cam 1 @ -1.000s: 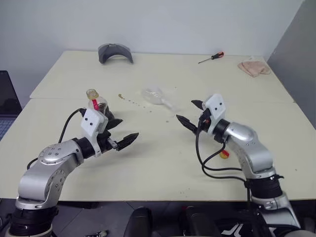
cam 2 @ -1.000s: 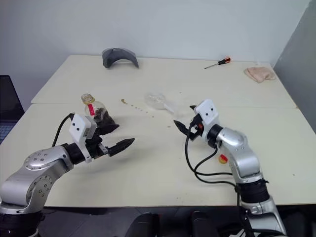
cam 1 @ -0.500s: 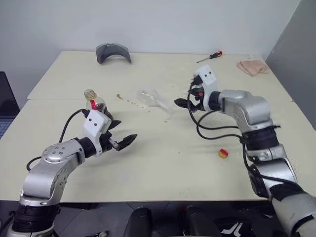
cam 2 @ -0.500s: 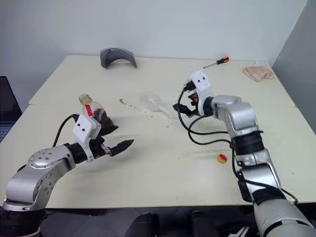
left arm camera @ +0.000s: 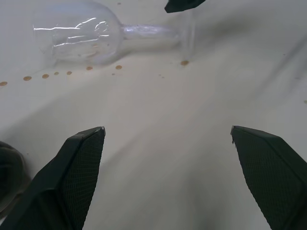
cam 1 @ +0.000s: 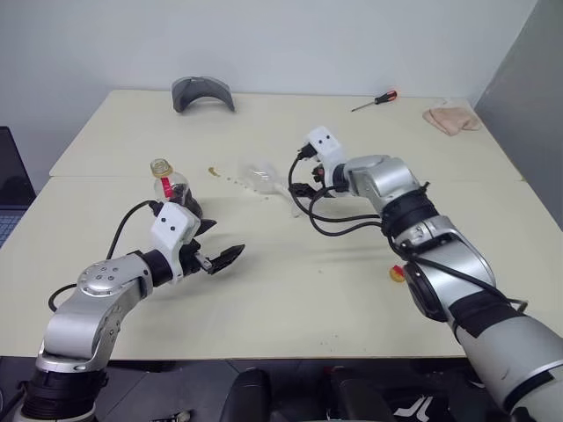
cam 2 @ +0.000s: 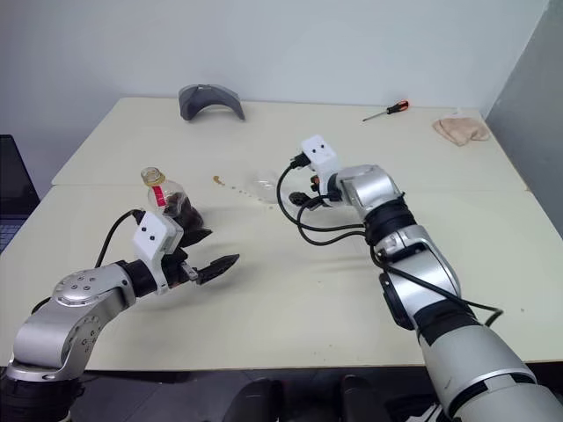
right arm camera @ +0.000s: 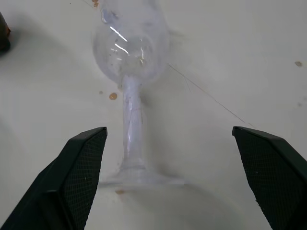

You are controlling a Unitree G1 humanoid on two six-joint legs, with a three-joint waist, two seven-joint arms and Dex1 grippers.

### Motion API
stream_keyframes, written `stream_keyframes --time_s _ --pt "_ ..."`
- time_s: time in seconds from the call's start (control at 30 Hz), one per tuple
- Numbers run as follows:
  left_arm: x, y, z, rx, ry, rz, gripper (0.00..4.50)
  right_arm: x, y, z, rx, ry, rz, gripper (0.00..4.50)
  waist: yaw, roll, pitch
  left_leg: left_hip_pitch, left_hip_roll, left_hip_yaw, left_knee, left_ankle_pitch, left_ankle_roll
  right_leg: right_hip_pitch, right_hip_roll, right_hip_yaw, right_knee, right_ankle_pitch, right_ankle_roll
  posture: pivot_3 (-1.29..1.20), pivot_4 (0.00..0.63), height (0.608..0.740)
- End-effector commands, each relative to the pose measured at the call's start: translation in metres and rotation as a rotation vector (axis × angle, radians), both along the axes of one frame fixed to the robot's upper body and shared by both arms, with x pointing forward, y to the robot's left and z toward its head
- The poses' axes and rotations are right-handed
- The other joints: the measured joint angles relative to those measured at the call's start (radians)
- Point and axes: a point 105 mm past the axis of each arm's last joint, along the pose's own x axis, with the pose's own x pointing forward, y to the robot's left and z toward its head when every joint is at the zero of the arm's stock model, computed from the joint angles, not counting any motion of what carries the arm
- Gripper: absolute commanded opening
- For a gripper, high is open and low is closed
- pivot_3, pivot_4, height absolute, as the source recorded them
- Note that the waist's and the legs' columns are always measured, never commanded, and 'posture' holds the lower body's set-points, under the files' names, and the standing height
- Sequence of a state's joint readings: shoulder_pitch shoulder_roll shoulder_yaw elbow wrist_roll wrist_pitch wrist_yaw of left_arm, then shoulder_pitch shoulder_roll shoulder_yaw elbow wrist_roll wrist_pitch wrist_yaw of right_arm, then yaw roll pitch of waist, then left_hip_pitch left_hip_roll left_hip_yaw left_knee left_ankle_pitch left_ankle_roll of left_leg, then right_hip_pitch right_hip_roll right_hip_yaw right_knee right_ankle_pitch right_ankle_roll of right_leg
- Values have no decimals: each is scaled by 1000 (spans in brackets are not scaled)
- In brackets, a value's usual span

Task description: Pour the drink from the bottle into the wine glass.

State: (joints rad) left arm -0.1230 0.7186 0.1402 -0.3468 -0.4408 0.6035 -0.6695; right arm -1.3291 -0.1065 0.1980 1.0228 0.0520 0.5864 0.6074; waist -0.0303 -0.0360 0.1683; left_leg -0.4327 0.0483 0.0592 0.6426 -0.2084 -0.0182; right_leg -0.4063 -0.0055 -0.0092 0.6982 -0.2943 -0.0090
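The wine glass (cam 1: 266,173) lies on its side mid-table, foot toward me, and shows close up in the right wrist view (right arm camera: 130,45). My right gripper (cam 1: 296,186) is open just short of the foot, its fingers (right arm camera: 76,177) wide on either side of the stem and apart from it. The bottle (cam 1: 169,182) stands upright at the left with a red strap at its neck and the dark drink (cam 2: 181,207) in its lower part. My left gripper (cam 1: 222,240) hangs open just right of and in front of the bottle, empty.
Brown drops (cam 1: 225,177) dot the table between bottle and glass. A small yellow and red piece (cam 1: 398,272) lies near the right front. At the back are a grey curved object (cam 1: 202,91), a screwdriver (cam 1: 376,101) and a pink cloth (cam 1: 451,120). A laptop (cam 1: 12,180) sits at the left.
My right arm has stretched forward and to the left, bringing its open gripper from the front right up to the glass's foot. The left gripper has stayed by the bottle.
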Motion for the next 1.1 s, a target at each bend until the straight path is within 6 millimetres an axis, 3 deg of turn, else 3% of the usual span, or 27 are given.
stream_keyframes --time_s 0.03,0.33,0.67,0.8,1.1 --pt "0 -7 11 10 -51 -33 4500 2 12 9 -49 -67 45 4450 0 0 0 0 0 0 0 0 0 0 0 0 0 0 0 0 150 740" --pt "-1 -11 11 11 -55 -42 4500 -3 27 8 -213 -105 162 4450 0 0 0 0 0 0 0 0 0 0 -1 -1 0 0 0 0 150 740" --pt "-3 -14 12 18 -58 -48 4500 -7 28 -11 -425 -159 254 4450 0 1 1 0 0 0 0 0 0 0 -1 -1 0 0 0 0 150 740" --pt "-2 -14 13 17 -59 -50 4500 -5 18 -15 -461 -154 260 3583 0 1 1 0 0 0 0 0 0 0 -1 -1 0 0 0 0 150 740" --pt "0 -15 11 20 -57 -65 4500 0 4 -21 -565 -204 270 322 1 1 1 0 -1 0 0 0 0 0 -2 -1 0 0 0 0 150 740"
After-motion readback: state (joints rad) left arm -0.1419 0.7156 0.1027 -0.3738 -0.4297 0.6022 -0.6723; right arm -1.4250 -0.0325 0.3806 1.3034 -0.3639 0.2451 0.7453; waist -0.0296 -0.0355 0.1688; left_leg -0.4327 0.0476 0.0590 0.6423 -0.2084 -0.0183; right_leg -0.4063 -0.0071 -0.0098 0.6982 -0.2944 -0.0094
